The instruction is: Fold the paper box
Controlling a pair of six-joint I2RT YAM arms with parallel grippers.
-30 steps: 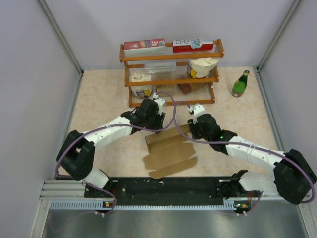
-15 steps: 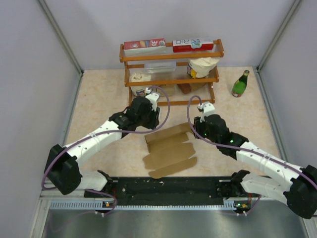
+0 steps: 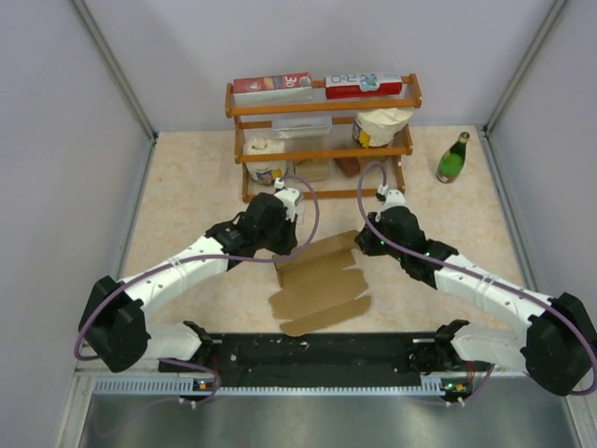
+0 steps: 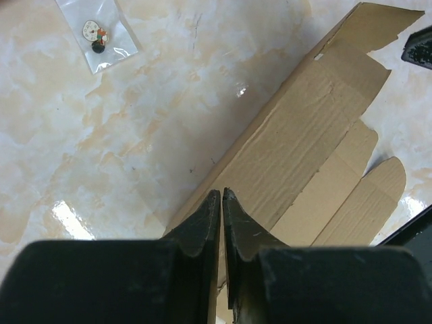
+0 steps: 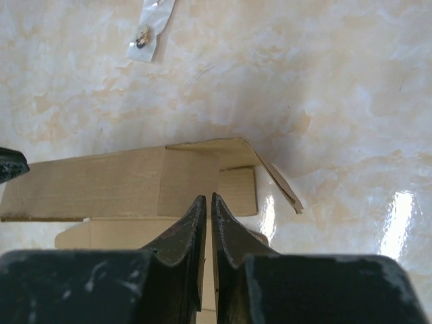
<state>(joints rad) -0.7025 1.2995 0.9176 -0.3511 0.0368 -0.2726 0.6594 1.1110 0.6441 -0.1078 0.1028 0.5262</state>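
Left hand (image 4: 221, 197) and right hand (image 5: 208, 200) hover empty above the flat paper box (image 3: 322, 285).

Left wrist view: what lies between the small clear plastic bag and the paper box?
Nothing lies there. In the left wrist view, only bare marbled tabletop stretches between the clear plastic bag and the paper box.

Right gripper (image 5: 206, 202) at 6 o'clock: jaws nearly together, empty above the box (image 5: 101, 182) panel. Box lies flat out toward 9 o'clock, with one flap (image 5: 233, 154) lifted toward 4 o'clock. Small clear bag (image 5: 150, 27) at 11 o'clock on the marbled table (image 5: 324, 81).
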